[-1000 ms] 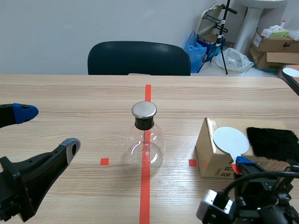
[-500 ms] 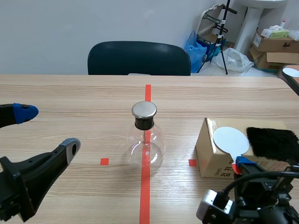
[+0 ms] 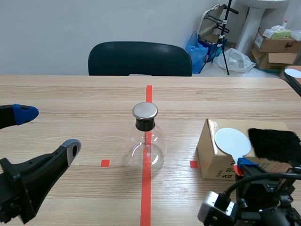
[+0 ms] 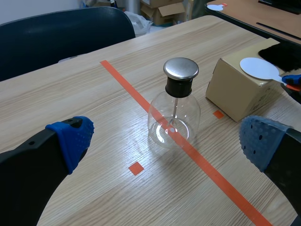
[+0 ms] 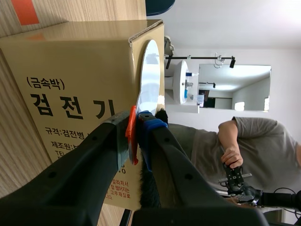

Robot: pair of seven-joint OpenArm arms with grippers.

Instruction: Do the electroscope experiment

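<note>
Glass bulbous flask (image 3: 146,148); right tool (image 5: 137,134) pinches flat paddle (image 5: 149,80).

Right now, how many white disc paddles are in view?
2. One paddle lies on the cardboard box, handle in the right gripper; the other paddle on a side table. Others may be hidden.

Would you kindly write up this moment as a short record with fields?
Electroscope flask: upright on the centre tape line, metal cap on.
Left pincer: open, empty, apart from the flask.
Right pincer: shut on the white paddle by its handle.
Cardboard box: right of the flask; paddle disc and black fur cloth on top.
</note>
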